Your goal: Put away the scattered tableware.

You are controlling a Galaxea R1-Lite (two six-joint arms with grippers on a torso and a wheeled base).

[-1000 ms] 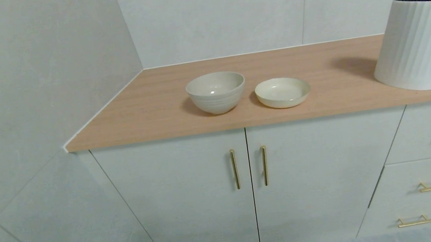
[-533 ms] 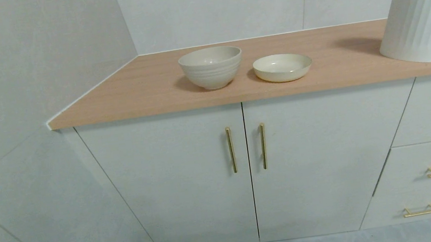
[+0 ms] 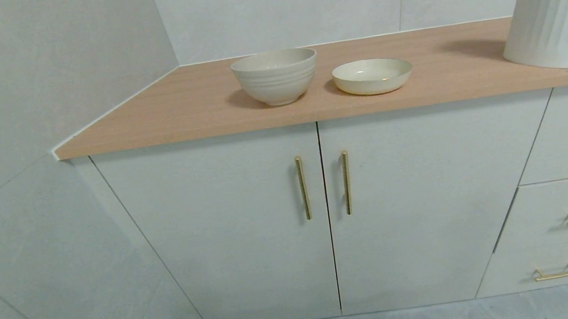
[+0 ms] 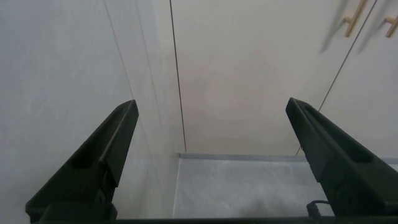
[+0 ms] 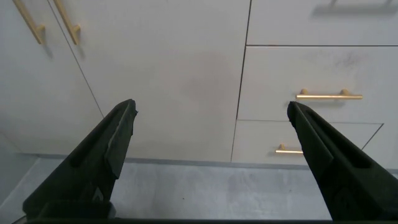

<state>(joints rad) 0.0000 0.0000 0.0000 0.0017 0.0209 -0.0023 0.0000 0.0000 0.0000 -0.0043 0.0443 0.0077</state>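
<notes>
Noted bowl (image 3: pixel 276 77), dish (image 3: pixel 372 76) side by side near tabletop (image 3: pixel 174 113) front edge. Found left pincer (image 4: pixel 211 107), right pincer (image 5: pixel 211 107) spread, empty, low before doors (image 3: pixel 249 230), tableware well above. Judged left nearer bowl.

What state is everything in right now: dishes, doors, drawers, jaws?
bowl: upright on the countertop
shallow dish: upright, empty, beside the bowl, not touching it
left cabinet door: shut
right cabinet door: shut
drawers: shut
ribbed white container: upright on the countertop
left gripper: jaws open, empty
right gripper: jaws open, empty
</notes>
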